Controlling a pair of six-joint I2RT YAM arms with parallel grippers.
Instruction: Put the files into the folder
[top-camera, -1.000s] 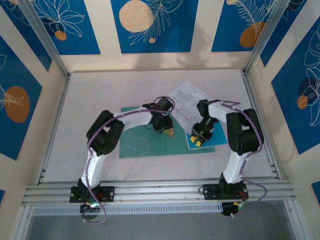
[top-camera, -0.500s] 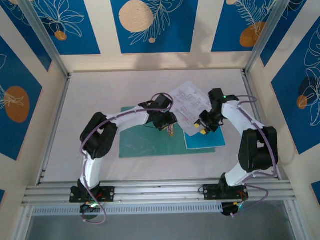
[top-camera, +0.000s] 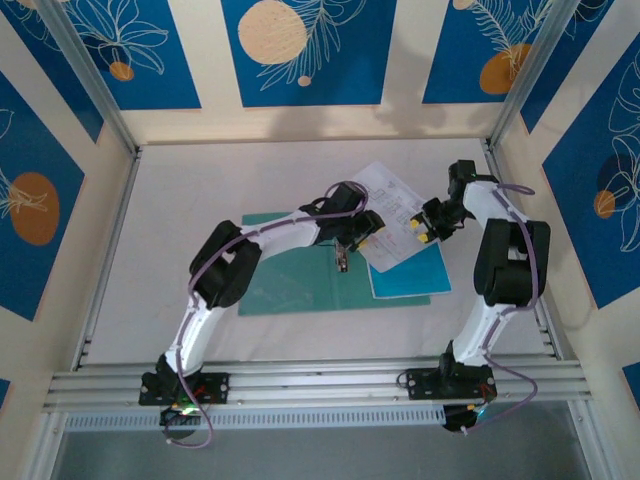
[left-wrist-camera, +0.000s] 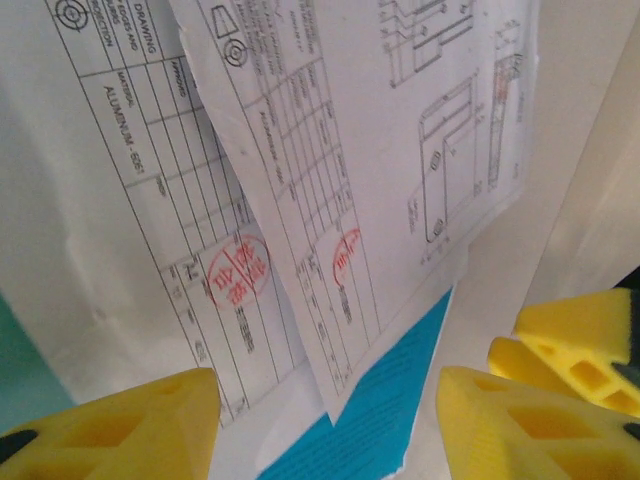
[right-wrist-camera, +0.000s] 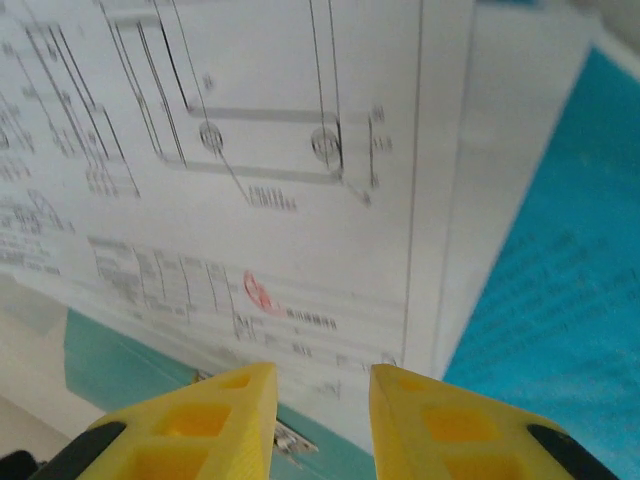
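Observation:
The files lie overlapping right of centre: white printed sheets (top-camera: 385, 210) fanned over a cyan sheet (top-camera: 412, 275). The teal folder (top-camera: 290, 280) lies flat to their left, with its right edge under them. My left gripper (top-camera: 364, 243) hovers over the sheets' left corner. Its yellow fingers stand partly open (left-wrist-camera: 320, 430), and the white sheets (left-wrist-camera: 300, 180) and cyan sheet (left-wrist-camera: 390, 410) lie between them. My right gripper (top-camera: 418, 232) is just to the right, low over the white sheets (right-wrist-camera: 300, 200). Its jaws (right-wrist-camera: 320, 420) stand narrowly apart, holding nothing. The cyan sheet (right-wrist-camera: 560, 290) and folder (right-wrist-camera: 110, 360) flank them.
A small metal clip (right-wrist-camera: 290, 440) sits on the folder by the sheets' edge. A yellow finger (left-wrist-camera: 580, 345) of the right gripper is close beside my left gripper. Aluminium rails (top-camera: 320, 385) frame the white table, with bare room at the back and left.
My left gripper has opened and slid right from the folder onto the white sheets. My right gripper has moved from the cyan sheet's near edge back toward the far right.

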